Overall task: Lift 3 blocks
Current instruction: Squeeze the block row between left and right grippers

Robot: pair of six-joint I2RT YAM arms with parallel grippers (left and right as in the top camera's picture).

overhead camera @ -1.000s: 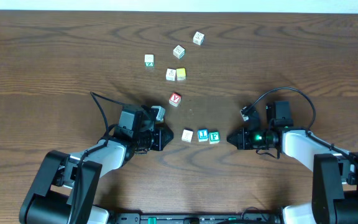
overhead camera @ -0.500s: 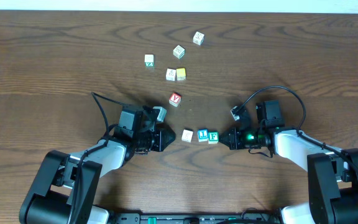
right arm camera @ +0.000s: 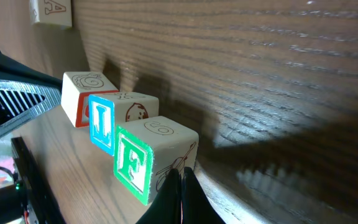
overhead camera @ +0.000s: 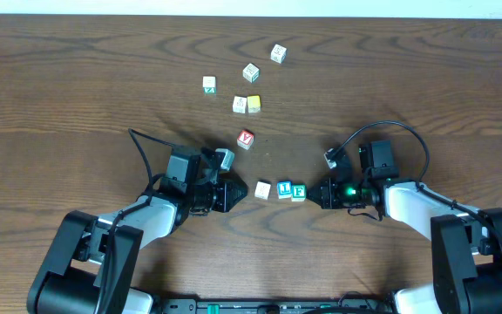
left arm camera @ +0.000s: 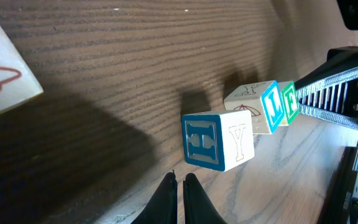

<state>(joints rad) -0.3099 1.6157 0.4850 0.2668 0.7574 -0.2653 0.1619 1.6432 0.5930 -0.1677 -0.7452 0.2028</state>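
Dark wood table (overhead camera: 425, 96) carries the three blocks in a row: cream block (overhead camera: 262, 189), blue block (overhead camera: 284, 189), F block (overhead camera: 299, 192). That row lies between the two sets of fingertips. Fingers of the left gripper (overhead camera: 242, 192) are pressed together, with the cream block just ahead of the tips. Those of the right gripper (overhead camera: 315, 193) are likewise pressed together, close against the F block's outer face; I cannot tell if they touch. Small wooden cubes should be light, rigid and smooth-faced, so a row squeezed endwise may buckle. Best hold: the centre of each end face, pushes in line.
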